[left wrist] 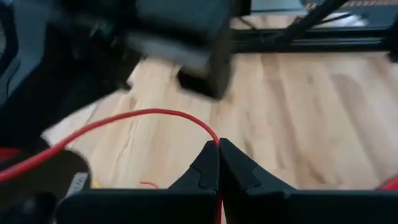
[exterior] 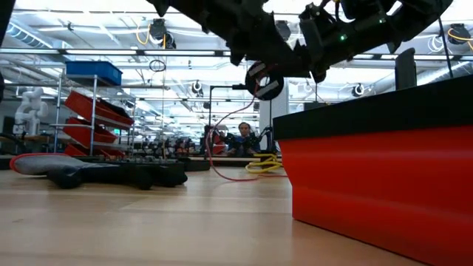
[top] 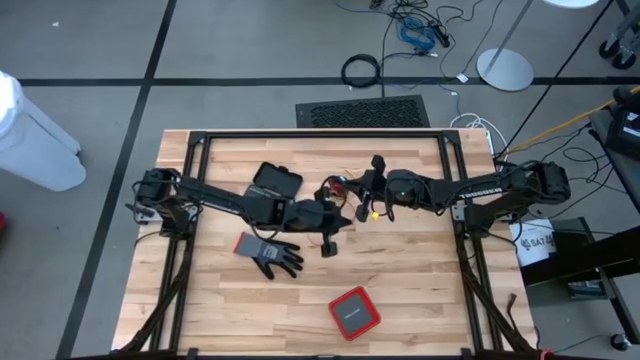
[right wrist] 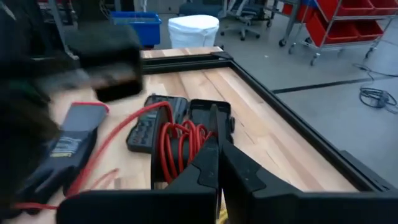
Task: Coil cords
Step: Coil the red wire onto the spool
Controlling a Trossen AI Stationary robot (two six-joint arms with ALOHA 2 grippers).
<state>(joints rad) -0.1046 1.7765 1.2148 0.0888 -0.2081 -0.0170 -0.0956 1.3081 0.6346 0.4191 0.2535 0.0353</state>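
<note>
The red cord (left wrist: 143, 115) runs in an arc up to my left gripper (left wrist: 218, 144), which is shut on it above the middle of the table (top: 340, 208). A bunch of red loops (right wrist: 179, 144) stands at the tips of my right gripper (right wrist: 219, 148), which is also shut and faces the left one (top: 358, 190). One red strand (exterior: 222, 137) hangs down to the tabletop. The yellow cord (top: 373, 212) (exterior: 262, 166) lies in loose loops on the wood below the right gripper. My left gripper pinches a single strand of the red cord (left wrist: 216, 138) between its two fingertips. The strand leaves the tips in a slack arc, clear of the table. My right gripper has the red loops (right wrist: 193, 142) right at its shut fingertips, but its own fingers hide the place of contact. The loops are off the table.
A grey and black glove (top: 272, 255) lies on the wood near the left arm. An open black case (top: 277, 182) sits beyond it. A red box with a black top (top: 353, 312) stands near the front edge. A black frame (top: 320, 135) rims the table.
</note>
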